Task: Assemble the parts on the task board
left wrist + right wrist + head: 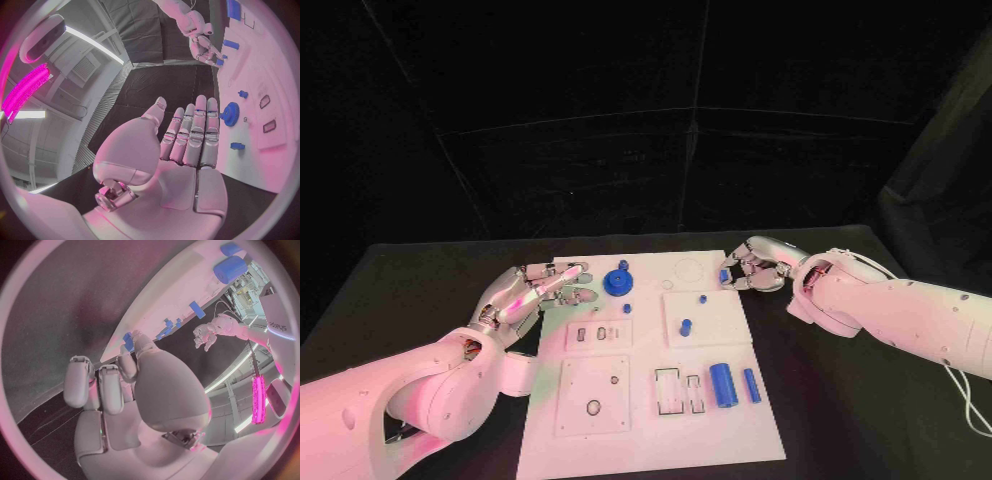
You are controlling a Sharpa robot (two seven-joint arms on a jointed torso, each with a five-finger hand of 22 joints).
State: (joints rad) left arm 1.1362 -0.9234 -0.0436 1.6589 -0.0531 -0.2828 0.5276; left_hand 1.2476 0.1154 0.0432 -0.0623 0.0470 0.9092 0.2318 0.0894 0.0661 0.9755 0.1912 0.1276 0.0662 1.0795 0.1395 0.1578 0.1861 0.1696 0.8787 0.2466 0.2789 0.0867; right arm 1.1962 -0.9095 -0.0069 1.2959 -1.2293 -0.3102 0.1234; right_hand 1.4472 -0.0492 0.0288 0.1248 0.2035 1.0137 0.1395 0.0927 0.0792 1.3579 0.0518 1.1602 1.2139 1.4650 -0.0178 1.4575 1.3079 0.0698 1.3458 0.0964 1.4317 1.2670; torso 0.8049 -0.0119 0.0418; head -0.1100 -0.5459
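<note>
— Task board (661, 400): white, smooth, faintly glossy, plastic by the look. Parts such as the large cylinder (723, 385) and the toothed gear (230, 113): blue, smooth, matt plastic.

— Table (430, 290): black, matt, hardly any shine. Backdrop (646, 120): black, dull, creased like cloth.

— Left hand (187, 145): glossy pale palm shell, fingers (195, 135) with silvery, metal-looking segments. Right hand (119, 385): same smooth, glossy shell. Arm casings (920, 320): white, smooth, shiny plastic.
</note>
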